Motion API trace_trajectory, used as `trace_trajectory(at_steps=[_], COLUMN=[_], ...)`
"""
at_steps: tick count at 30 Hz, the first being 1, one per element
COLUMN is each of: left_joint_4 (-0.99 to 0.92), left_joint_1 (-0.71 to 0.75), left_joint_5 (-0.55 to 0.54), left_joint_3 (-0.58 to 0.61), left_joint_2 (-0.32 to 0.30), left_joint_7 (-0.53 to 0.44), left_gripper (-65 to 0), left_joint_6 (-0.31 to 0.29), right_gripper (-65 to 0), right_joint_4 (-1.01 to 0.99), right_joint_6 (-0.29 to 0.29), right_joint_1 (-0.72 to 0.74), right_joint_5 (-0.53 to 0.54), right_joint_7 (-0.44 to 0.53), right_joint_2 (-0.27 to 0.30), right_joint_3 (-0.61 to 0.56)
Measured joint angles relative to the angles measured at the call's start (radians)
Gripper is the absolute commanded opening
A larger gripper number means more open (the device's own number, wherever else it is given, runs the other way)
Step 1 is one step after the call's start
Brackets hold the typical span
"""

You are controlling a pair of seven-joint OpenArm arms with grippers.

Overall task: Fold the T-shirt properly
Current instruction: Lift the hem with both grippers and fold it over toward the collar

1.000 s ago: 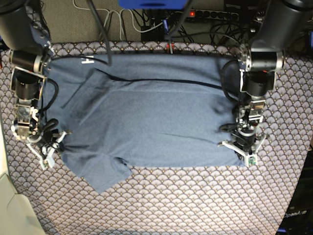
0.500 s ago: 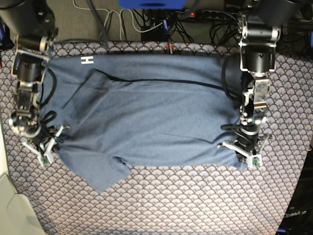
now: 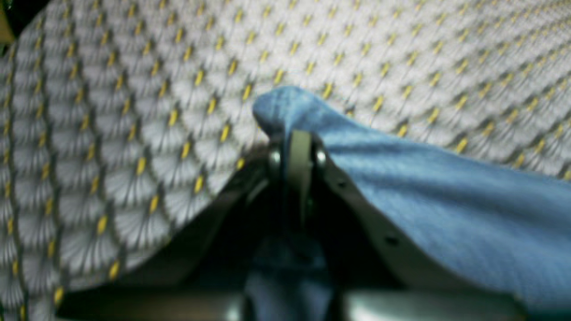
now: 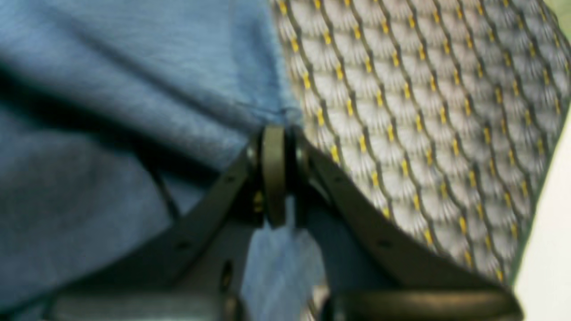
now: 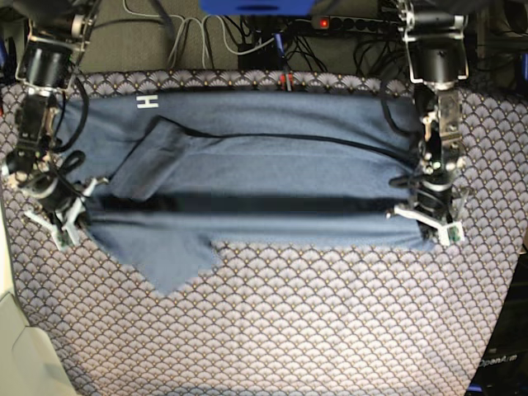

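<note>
Pinching the T-shirt (image 5: pixel 272 165) edge (near side), left hand (image 5: pixel 435 229) and right hand (image 5: pixel 59 224) lift it.

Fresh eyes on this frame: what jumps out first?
The slate-blue T-shirt spread wide across the scallop-patterned tablecloth, with its near edge lifted into a taut ridge between the two arms. The left gripper and right gripper are each shut on a corner of that edge; the wrist views show cloth pinched in closed jaws. A white letter H shows at the far corner by the right arm.
</note>
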Motion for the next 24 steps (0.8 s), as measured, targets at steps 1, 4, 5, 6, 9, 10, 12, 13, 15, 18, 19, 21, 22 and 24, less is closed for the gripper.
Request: trace_trajectory(at_steps=[1, 4, 5, 6, 9, 10, 12, 13, 15, 18, 19, 21, 22, 24], left_joint_4=[0.014, 0.091, 0.123, 0.157, 0.240, 0.261, 0.307, 0.334, 0.390, 0.449, 0.462, 0.483, 0.491, 0.497], left_joint_1=[0.007, 0.024, 0.033, 0.047, 0.090, 0.103, 0.125, 0.138, 0.166, 0.212, 0.227, 0.252, 0.263, 0.280], left_joint_5=[0.000, 0.000, 0.001, 0.001, 0.000, 0.000, 0.001, 0.000, -0.007, -0.006, -0.006, -0.008, -0.007, -0.011], left_joint_3=[-0.001, -0.002, -0.002, -0.005, -0.005, -0.005, -0.005, -0.008, -0.046, -0.111, -0.122, -0.131, -0.132, -0.135], left_joint_2=[0.000, 0.000, 0.002, 0.003, 0.003, 0.003, 0.004, 0.005, 0.015, 0.038, 0.046, 0.053, 0.052, 0.050], left_joint_7=[0.015, 0.079, 0.096, 0.107, 0.136, 0.153, 0.201, 0.211, 0.235, 0.275, 0.293, 0.323, 0.323, 0.326], left_gripper=[-64.7, -64.7, -64.7, -64.7, -64.7, -64.7, -64.7, -64.7, -64.7, -64.7, -64.7, -64.7, -64.7, -64.7], left_joint_6=[0.000, 0.002, 0.003, 0.004, 0.002, 0.002, 0.004, 0.004, -0.003, -0.003, -0.003, -0.010, -0.012, -0.016], right_gripper=[-65.0, -65.0, -65.0, -65.0, -65.0, -65.0, -65.0, -65.0, -65.0, -65.0, -65.0, -65.0, -65.0, -65.0], right_joint_4=[0.016, 0.075, 0.092, 0.113, 0.177, 0.193, 0.224, 0.242, 0.275, 0.286, 0.286, 0.287, 0.289, 0.293], right_joint_6=[0.000, -0.003, -0.003, -0.005, -0.003, -0.002, -0.003, -0.003, -0.003, 0.001, 0.000, 0.001, 0.001, 0.002], right_joint_1=[-0.006, -0.032, -0.050, -0.077, -0.151, -0.166, -0.182, -0.193, -0.228, -0.265, -0.267, -0.260, -0.258, -0.269], right_joint_5=[-0.001, 0.007, 0.010, 0.015, 0.044, 0.049, 0.051, 0.053, 0.067, 0.057, 0.058, 0.063, 0.071, 0.075], right_joint_7=[0.000, 0.002, 0.005, 0.003, -0.011, -0.011, -0.010, -0.005, 0.010, -0.010, -0.010, 0.000, 0.005, 0.013], right_joint_2=[0.000, 0.000, 0.000, -0.001, -0.001, 0.000, 0.000, -0.001, -0.006, -0.023, -0.030, -0.034, -0.036, -0.041], right_joint_3=[0.005, 0.005, 0.005, 0.006, 0.006, 0.006, 0.007, 0.012, 0.042, 0.076, 0.087, 0.117, 0.139, 0.176])
